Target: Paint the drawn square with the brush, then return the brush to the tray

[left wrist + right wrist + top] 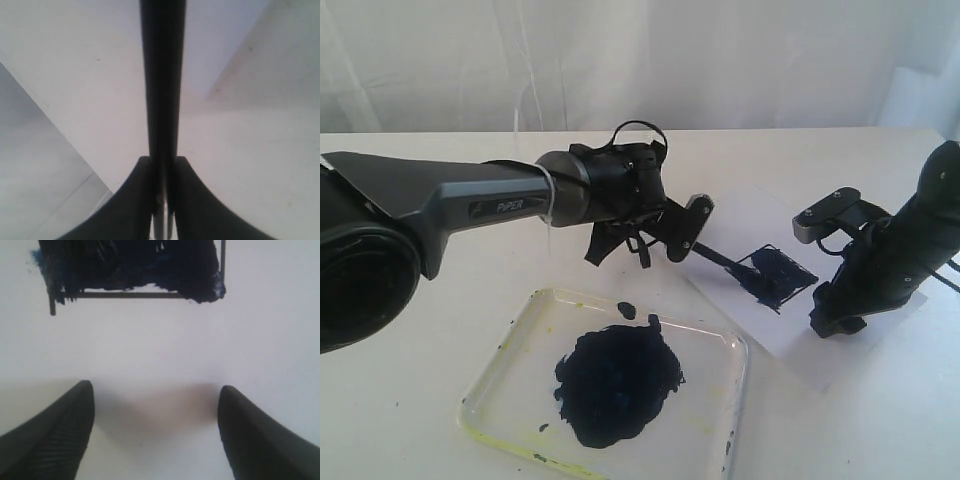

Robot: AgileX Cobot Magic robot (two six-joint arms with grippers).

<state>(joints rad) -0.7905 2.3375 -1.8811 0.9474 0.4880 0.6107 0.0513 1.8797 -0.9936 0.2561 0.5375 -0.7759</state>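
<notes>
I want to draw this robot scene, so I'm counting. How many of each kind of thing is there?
Brush: 1
Tray with paint: 1
Paper sheet: 1
Drawn square, mostly painted: 1
Robot claws: 2, the left claw and the right claw
Total: 6

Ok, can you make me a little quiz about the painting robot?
1. Fill in: the brush tip is at the drawn ____.
2. Which arm's jaws stand open and empty? A left arm, B right arm.
3. True or false: the tray holds a big dark paint blob.

Key: 1 square. 2 B. 3 true.
</notes>
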